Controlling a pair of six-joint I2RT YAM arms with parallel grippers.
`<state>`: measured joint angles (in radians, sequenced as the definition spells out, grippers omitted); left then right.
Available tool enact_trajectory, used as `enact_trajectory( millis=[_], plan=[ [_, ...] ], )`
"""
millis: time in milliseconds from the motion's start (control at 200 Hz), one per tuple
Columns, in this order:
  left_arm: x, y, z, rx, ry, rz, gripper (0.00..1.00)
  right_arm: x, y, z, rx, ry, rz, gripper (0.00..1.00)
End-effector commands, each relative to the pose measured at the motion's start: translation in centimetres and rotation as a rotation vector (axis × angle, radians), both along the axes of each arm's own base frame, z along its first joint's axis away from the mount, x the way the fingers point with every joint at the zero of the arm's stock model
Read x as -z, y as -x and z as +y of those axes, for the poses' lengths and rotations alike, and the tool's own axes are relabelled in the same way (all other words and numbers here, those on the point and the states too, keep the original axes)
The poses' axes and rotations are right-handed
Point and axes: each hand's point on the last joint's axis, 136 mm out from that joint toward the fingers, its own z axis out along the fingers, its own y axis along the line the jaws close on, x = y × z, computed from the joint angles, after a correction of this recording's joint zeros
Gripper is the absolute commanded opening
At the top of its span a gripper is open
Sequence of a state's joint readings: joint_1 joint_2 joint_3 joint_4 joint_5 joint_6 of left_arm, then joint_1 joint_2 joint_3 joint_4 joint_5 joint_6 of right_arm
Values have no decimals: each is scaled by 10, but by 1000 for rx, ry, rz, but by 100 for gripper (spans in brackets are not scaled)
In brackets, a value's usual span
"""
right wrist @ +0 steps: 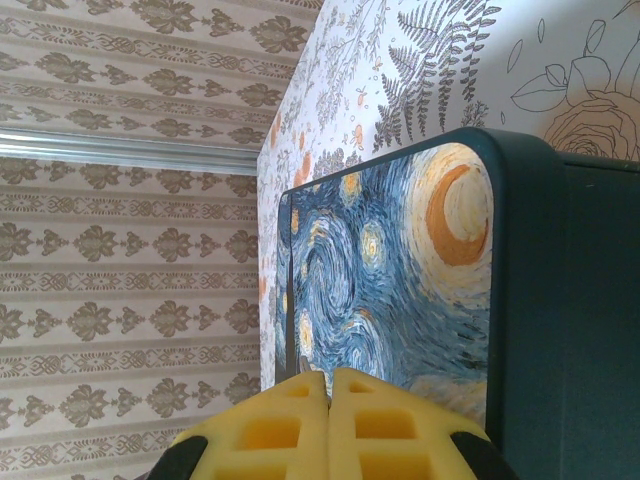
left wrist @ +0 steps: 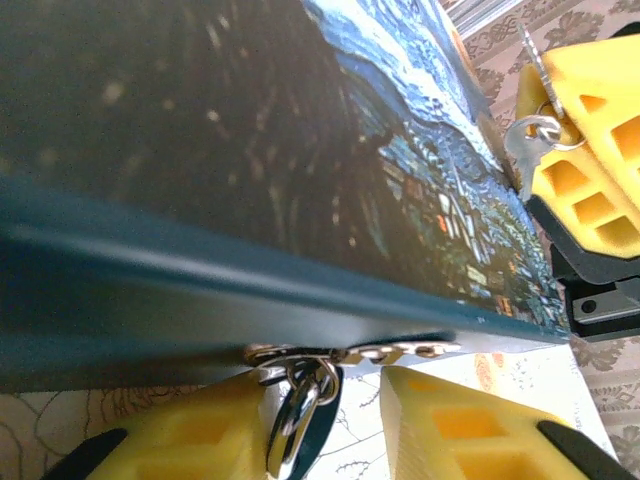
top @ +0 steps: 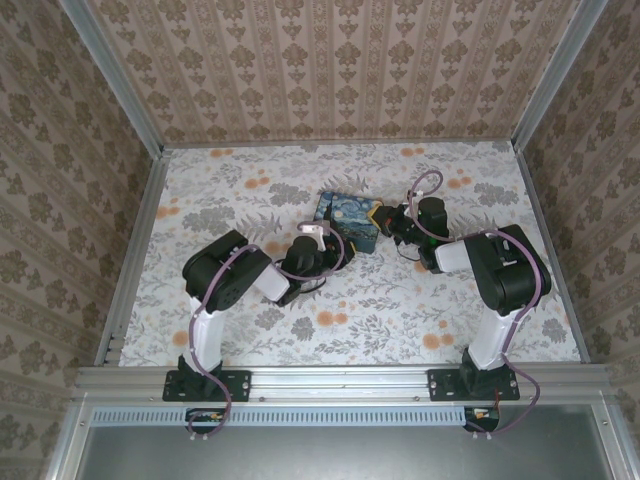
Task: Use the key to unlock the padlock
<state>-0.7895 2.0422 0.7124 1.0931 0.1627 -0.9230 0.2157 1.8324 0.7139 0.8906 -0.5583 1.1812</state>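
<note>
Yellow left pincer [left wrist: 325, 398] half-open around one padlock [left wrist: 322, 428]; right pincer [right wrist: 329, 385] clamps one key [left wrist: 528, 140].

Count: 1 box [top: 350, 218]; 1 padlock [left wrist: 322, 440]; 2 keys [left wrist: 522, 148]; 2 arms [top: 228, 268] [top: 505, 265]; 2 grippers, i.e. left gripper [left wrist: 325, 400] plus right gripper [right wrist: 330, 400]

One overhead, two close-ups
The top camera looks down from the near edge over the floral-patterned bench [top: 400, 312]; both wrist cameras crowd the blue-and-yellow swirl-printed rectangular box [top: 347, 220], shared by all views.
</note>
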Motion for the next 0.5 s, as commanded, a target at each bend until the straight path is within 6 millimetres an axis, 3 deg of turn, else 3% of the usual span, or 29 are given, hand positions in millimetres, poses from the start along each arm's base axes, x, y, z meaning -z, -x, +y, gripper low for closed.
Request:
enact_trajectory(
  millis=[0,340,495],
  plan=[
    [1,-7,5,-22,-54,-8,31,14,0,2,-7,5,46,0],
    [5,-9,3,-15,-64,13,14,11,1,2,-10,-1,41,0],
    [2,-8,4,-8,-53,27,5,-4,1,5,-21,-19,15,0]
  ],
)
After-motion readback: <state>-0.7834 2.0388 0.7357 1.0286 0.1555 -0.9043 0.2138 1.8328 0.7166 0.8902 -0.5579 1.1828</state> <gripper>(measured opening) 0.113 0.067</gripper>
